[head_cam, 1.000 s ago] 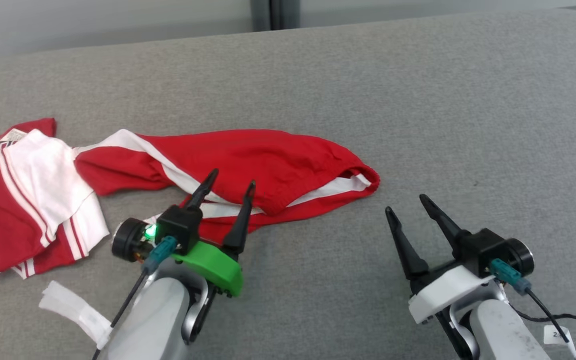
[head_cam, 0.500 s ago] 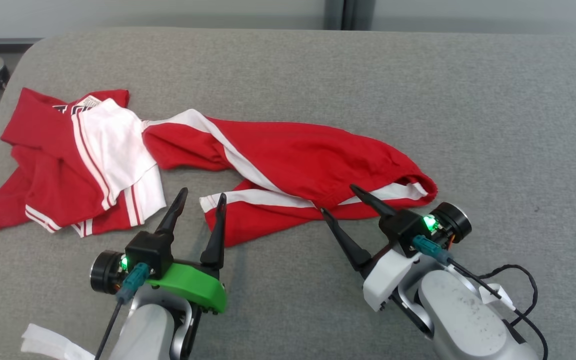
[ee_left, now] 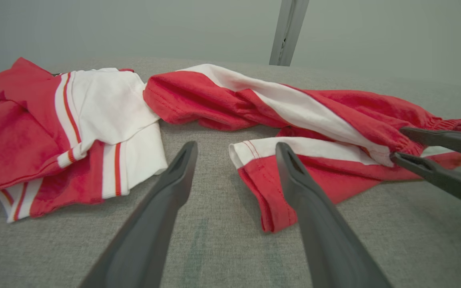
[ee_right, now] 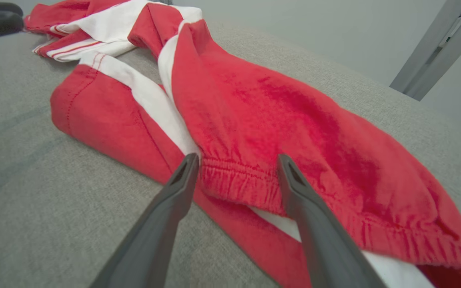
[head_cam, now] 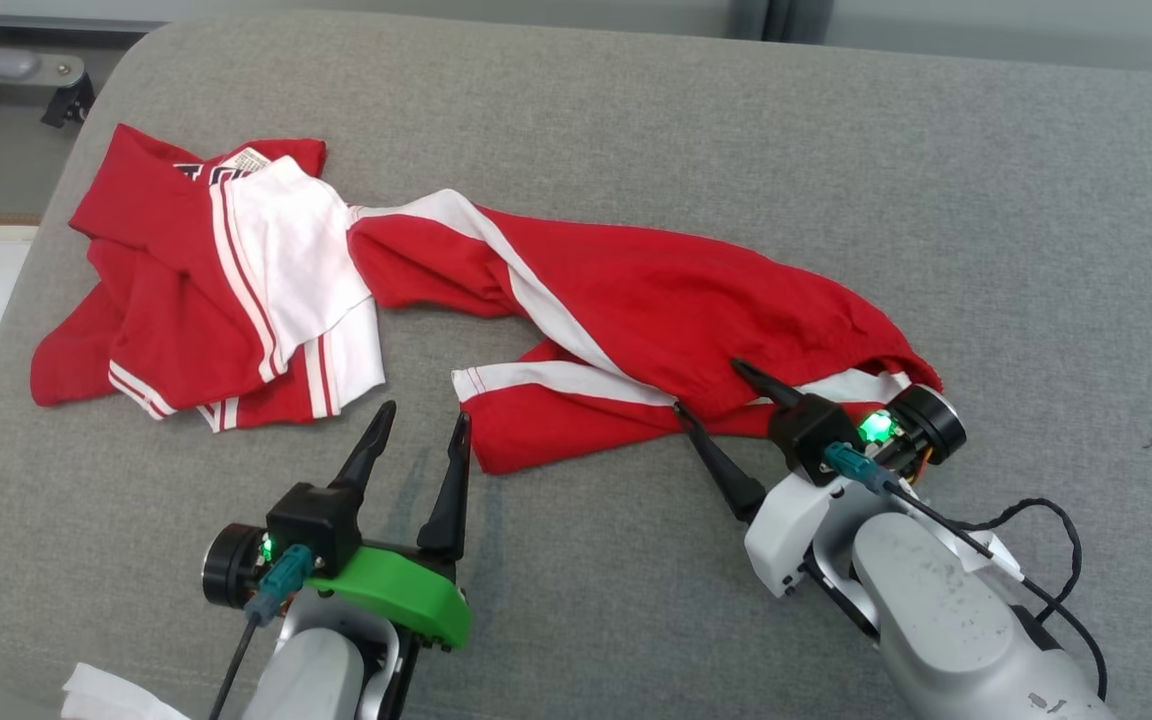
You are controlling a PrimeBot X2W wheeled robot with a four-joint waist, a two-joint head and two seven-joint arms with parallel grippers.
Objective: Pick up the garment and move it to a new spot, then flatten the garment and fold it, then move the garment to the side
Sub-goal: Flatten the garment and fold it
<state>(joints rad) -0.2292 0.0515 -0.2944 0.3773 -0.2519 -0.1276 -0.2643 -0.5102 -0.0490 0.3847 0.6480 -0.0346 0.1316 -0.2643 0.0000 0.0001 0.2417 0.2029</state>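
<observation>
Item: garment point(head_cam: 636, 310), red with white stripes, lying on the grey counter point(head_cam: 836, 180). Its long axis runs left to right across the robot's front, from a bunched heap at the far left (whether that heap is a separate piece cannot be told) to a gathered elastic edge at the right. Left pincer point(head_cam: 424, 412): jaws wide apart, nothing held, fingers pointing away from the robot and hanging low over bare counter in the gap between the heap and a white-striped hem corner. That corner lies just ahead of and beside its right finger, apart from it. Right pincer point(head_cam: 707, 385): jaws equally wide, nothing held, angled forward and leftward, with the fingers set on either side of the elastic edge. The right wrist view shows the gathered band lying between them, crosswise to the fingers; contact with the cloth cannot be confirmed. Judgement: the right arm is the nearer and already lined up, so its next move probably needs only a closing of the jaws on the band. The left would need a short shift rightward to take the hem corner.
</observation>
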